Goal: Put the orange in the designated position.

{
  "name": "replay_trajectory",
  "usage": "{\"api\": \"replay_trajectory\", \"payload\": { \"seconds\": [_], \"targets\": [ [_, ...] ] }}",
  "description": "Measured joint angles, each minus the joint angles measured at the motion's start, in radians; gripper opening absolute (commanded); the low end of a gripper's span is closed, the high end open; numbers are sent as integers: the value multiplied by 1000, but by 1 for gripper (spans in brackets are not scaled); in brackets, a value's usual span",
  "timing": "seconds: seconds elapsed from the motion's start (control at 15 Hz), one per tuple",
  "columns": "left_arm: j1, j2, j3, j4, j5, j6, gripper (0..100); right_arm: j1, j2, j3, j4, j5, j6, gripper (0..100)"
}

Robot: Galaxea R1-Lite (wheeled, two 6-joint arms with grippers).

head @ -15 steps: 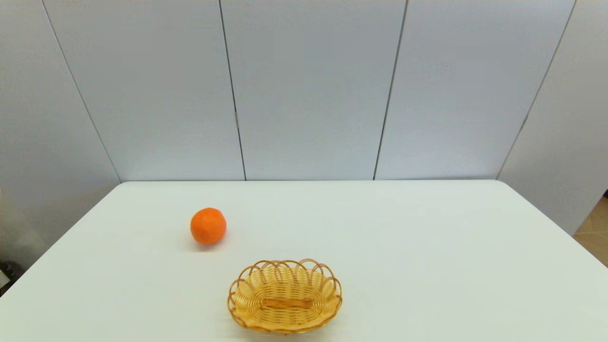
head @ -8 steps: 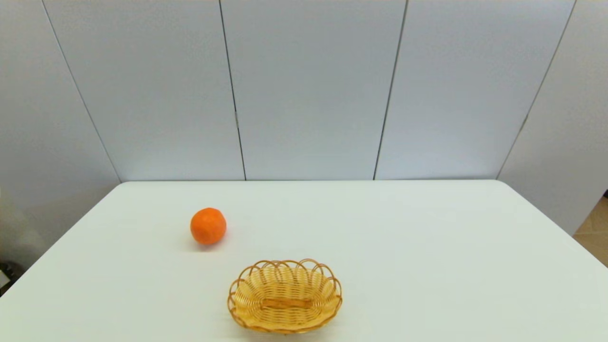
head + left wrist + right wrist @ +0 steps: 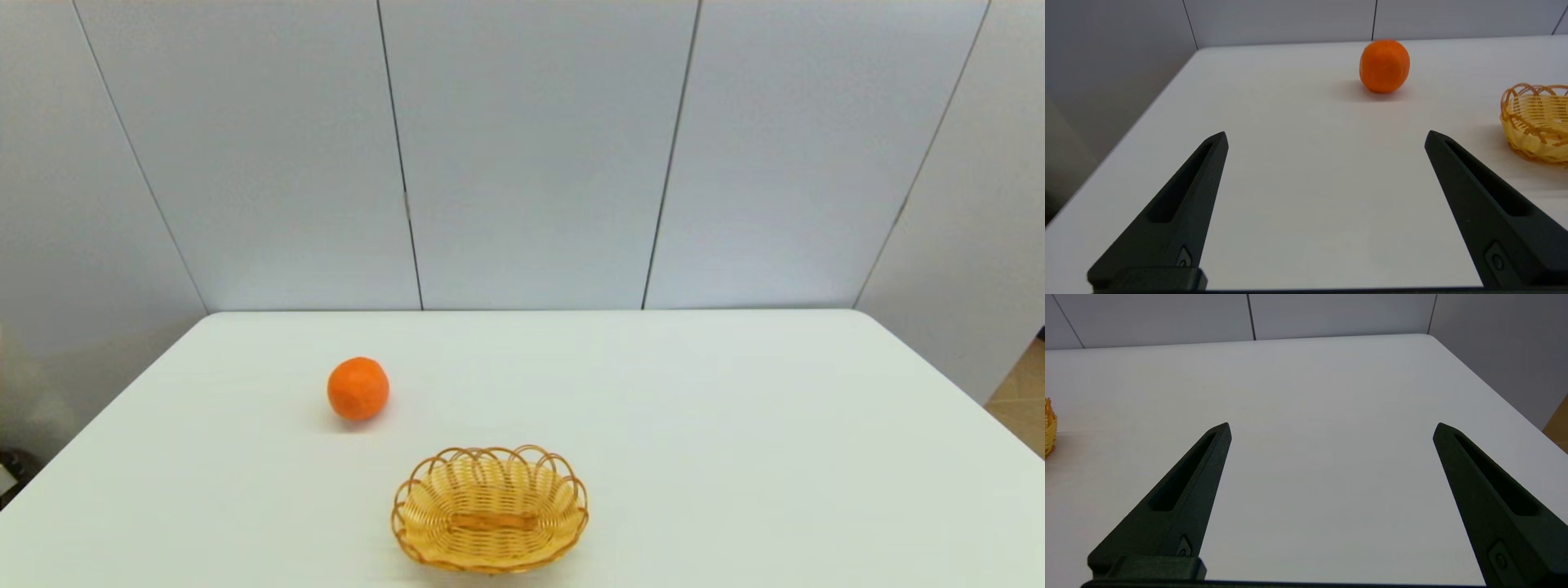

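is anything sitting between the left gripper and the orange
Nothing visible does. In the left wrist view the open left gripper looks over bare white table to the orange. The basket sits off to one side of that path, apart from the orange.

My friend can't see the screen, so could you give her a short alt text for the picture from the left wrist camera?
An orange sits alone on a white table, ahead of the left gripper, whose two black fingers are spread wide open with nothing between them. A woven wicker basket stands off to one side, cut by the picture's edge, apart from the orange.
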Motion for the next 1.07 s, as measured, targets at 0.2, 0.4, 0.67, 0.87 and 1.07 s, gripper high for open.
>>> {"api": "replay_trajectory", "payload": {
  "seconds": [0.2,0.4,0.67,0.87,1.07],
  "targets": [
    [0,96,-95,-3,1,27,100,0,0,0,0,0,1,100],
    [0,271,-266,-3,0,42,100,0,0,0,0,0,0,100],
    [0,563,-521,-2,-2,82,100,0,0,0,0,0,1,100],
    [-26,772,-651,0,-21,99,100,0,0,0,0,0,0,100],
    [-61,965,-752,2,-51,101,100,0,0,0,0,0,0,100]
  ]
}}
